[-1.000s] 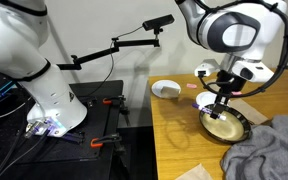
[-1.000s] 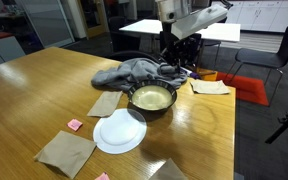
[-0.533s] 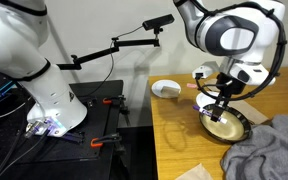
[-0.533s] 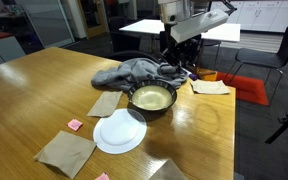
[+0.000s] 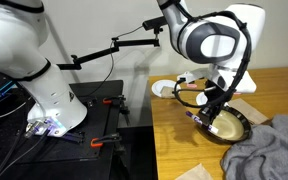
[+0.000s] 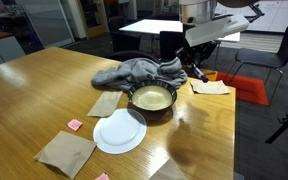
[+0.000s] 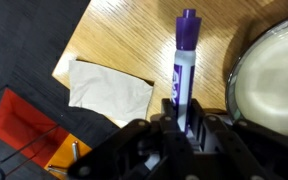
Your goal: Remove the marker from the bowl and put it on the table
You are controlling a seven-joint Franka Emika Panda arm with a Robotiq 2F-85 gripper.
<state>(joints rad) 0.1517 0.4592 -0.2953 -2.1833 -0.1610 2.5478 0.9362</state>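
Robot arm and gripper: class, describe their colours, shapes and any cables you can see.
The arm is glossy white, built of rounded, bulbous segments, with a dark grey round cap on one joint. A thin black cable loops beside the wrist. The gripper is black and blocky, blurred in the wrist view; no markings are legible.

A crumpled grey cloth [image 6: 132, 72] lies in a heap, with a brown paper napkin [image 6: 106, 102] just beside it. A flat white disc [image 6: 119, 131] sits near a second napkin [image 6: 66, 153] and a small pink square [image 6: 75, 125]. In an exterior view a small white bowl [image 5: 165, 89] stands near a black stand [image 5: 104, 100] with red clamps [image 5: 109, 141]
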